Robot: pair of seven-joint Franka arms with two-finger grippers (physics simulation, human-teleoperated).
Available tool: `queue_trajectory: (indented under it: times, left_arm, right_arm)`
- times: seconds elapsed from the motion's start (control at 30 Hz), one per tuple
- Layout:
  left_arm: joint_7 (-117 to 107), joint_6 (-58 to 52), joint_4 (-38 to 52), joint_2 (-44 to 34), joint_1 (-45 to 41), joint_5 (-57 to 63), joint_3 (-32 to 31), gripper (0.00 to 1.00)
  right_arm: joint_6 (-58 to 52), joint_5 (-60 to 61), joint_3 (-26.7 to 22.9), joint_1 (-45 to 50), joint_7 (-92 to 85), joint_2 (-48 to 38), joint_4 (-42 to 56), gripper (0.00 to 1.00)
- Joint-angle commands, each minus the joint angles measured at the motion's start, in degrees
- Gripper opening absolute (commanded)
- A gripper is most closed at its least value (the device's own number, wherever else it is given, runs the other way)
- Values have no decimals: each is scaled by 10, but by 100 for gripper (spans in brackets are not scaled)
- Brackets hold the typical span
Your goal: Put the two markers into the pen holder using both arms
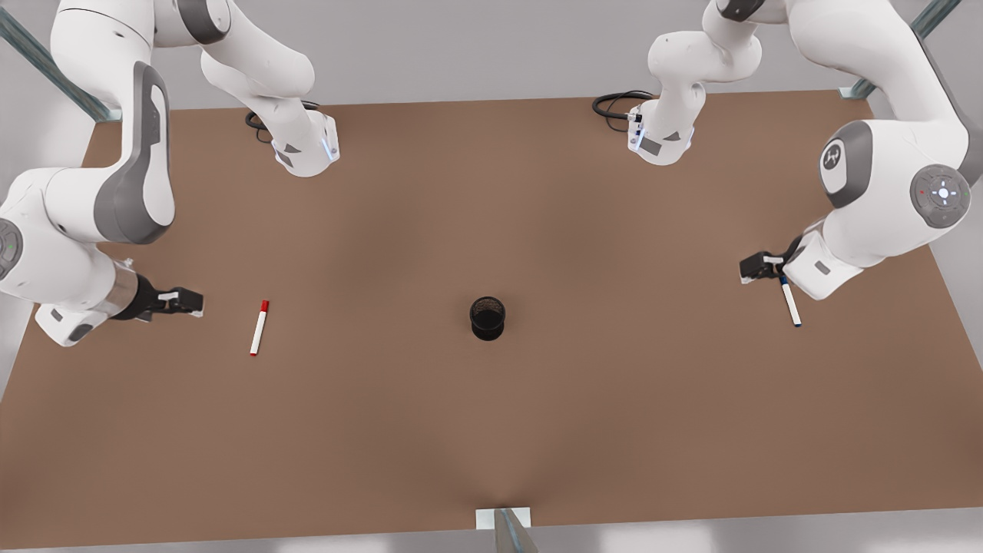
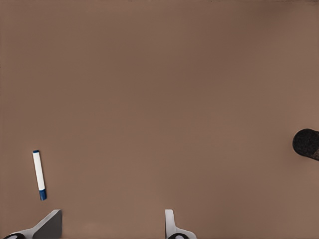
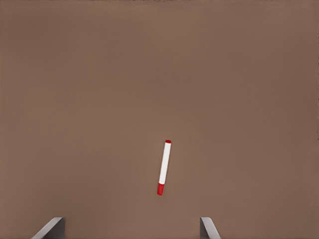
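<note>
From the front view, a wide flat brown bench (image 1: 491,430) carries everything. A small black mesh cylindrical pen holder (image 1: 488,318) stands upright near the middle of it. On the front view's left lies a slim white marker with red cap and tip (image 1: 259,328), flat on the bench, well apart from the holder. Just beside it, further to the front view's left, hangs the right pincer (image 1: 193,301), black, on a large white jointed arm with grey covers; it does not touch the red marker. On the front view's right lies a slim white marker with dark blue cap and tip (image 1: 791,302), also flat on the bench. The left pincer (image 1: 751,267) hangs near the upper end of this marker, on the second white arm. From this view I cannot tell if it touches the marker.

In the left wrist view, the two fingers (image 2: 172,226) of the left pincer stand wide apart with only the brown bench between them, so this pincer is open and holds nothing. The blue marker (image 2: 39,174) lies on the bench, outside the gap between the fingers. A part of the black pen holder (image 2: 306,144) is at the edge.

In the right wrist view, the fingers (image 3: 209,229) of the right pincer are also spread wide and empty. The red marker (image 3: 164,167) lies on the bench ahead of them, not touched.
</note>
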Motion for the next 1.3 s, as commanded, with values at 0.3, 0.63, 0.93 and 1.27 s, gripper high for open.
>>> queue_trajectory:
  times: [0.3,0.63,0.93,1.27]
  left_arm:
    - [184,291,-181,74,161,-1,4,100]
    - [376,516,-306,137,273,-4,4,100]
    - [380,568,-319,183,274,-2,5,90]
    - [385,571,-319,205,278,-1,5,63]
  right_arm:
    - [19,0,0,-1,-32,0,0,100]
    - [19,0,-2,-2,-32,2,0,100]
    - [40,0,-3,2,-36,5,-1,100]
    - [224,0,1,-4,47,90,-151,100]
